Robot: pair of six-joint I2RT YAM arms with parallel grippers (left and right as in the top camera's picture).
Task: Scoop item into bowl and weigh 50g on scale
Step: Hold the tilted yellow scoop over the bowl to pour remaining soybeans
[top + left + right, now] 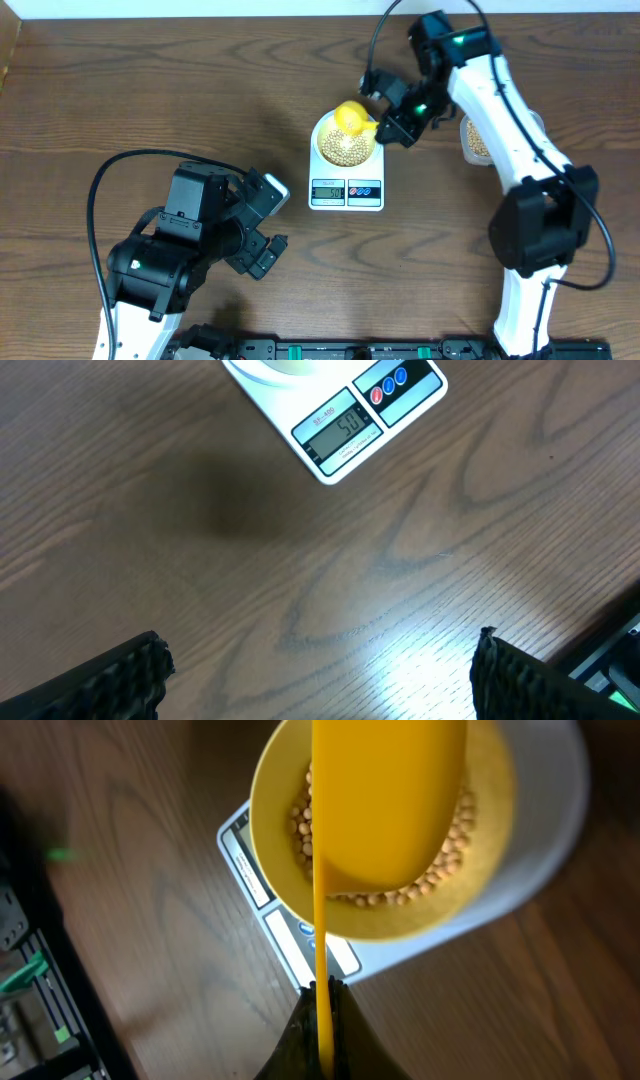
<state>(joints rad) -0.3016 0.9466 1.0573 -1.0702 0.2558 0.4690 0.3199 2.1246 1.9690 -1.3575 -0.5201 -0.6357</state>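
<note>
R claw [322, 1010] clamped on yellow scoop [385, 810] handle, scoop over bowl [265, 840] w/ beans [455, 850], frame top. L claw [320, 680] gaping, empty.

This looks like a robotics lab bench. A left arm [165, 265] and a right arm [510, 120], the left one trailing a black cable [130, 154], stand at a wood-grain table [120, 90]. A black equipment rail [330, 350] runs along its front edge, a plain pale wall [200, 6] lies behind, and a white kitchen scale [346, 190] sits as the test prop.
</note>
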